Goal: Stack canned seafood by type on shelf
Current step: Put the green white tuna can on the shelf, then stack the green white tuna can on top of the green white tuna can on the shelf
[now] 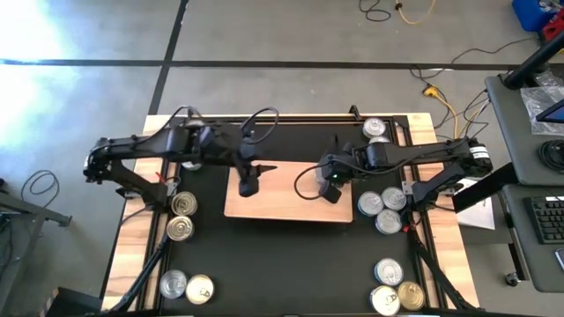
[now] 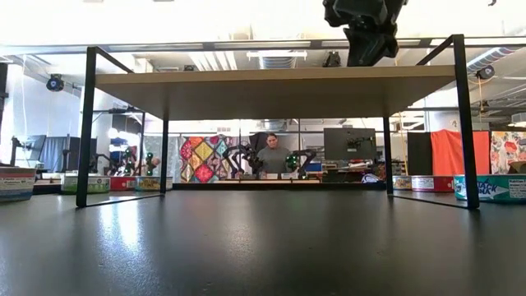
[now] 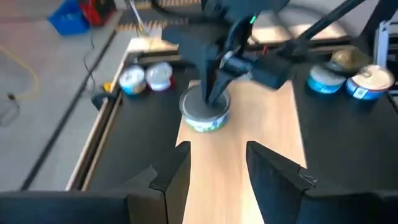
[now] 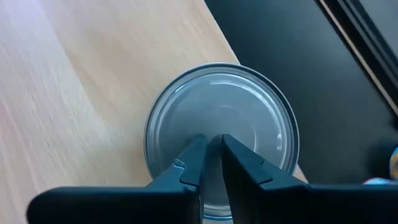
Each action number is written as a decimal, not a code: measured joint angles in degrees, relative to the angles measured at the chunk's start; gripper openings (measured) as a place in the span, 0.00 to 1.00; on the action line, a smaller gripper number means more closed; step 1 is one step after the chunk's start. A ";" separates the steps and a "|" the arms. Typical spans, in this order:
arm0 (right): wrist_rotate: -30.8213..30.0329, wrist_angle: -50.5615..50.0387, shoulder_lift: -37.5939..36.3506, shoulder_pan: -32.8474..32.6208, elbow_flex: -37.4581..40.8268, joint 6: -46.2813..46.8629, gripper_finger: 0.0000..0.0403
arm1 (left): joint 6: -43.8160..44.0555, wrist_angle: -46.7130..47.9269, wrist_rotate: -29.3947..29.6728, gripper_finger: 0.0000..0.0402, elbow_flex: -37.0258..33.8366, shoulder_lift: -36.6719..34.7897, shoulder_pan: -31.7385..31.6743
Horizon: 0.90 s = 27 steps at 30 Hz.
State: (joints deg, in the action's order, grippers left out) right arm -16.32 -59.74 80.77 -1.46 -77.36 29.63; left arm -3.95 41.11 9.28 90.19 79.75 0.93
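The shelf (image 1: 282,201) is a pale wood board on black legs (image 2: 86,123), standing on the black mat. One silver-lidded tin (image 4: 249,124) stands upright on the shelf's right end (image 3: 205,115). My right gripper (image 4: 211,142) is shut, pointing steeply down over the middle of that tin's lid, and hides the tin in the high view (image 1: 332,190). My left gripper (image 3: 217,158) is open and holds nothing. It hovers above the shelf's left part (image 1: 249,185), facing the tin from a distance. My right gripper's shut fingertips (image 3: 214,98) come from above onto the middle of the tin's lid (image 4: 239,121). I cannot tell whether they touch the lid or stand just over it. The tin sits flat on the shelf board.
More tins lie on the mat left of the shelf (image 1: 182,205), at the near left (image 1: 187,286), right of the shelf (image 1: 381,210), at the far right (image 1: 374,129) and at the near right (image 1: 394,286). The shelf's middle (image 1: 282,180) is bare wood. A person (image 2: 272,156) sits beyond the table.
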 joint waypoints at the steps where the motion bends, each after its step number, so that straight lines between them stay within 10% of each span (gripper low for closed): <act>1: 0.30 -0.12 0.00 -0.06 0.00 1.21 0.10 | -0.17 0.03 1.42 0.35 -0.01 -0.80 0.67; 21: 0.65 -4.05 0.24 0.23 -6.34 21.39 0.09 | 22.70 15.86 4.13 0.35 -23.14 -28.63 17.12; 27: -4.37 -1.72 0.38 0.21 -13.83 21.86 0.09 | 36.10 26.06 13.43 0.35 -30.04 -34.06 20.87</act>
State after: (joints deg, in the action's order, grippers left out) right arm -20.69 -61.46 81.15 -1.25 -91.20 51.49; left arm 32.15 67.17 22.71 60.16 45.70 21.80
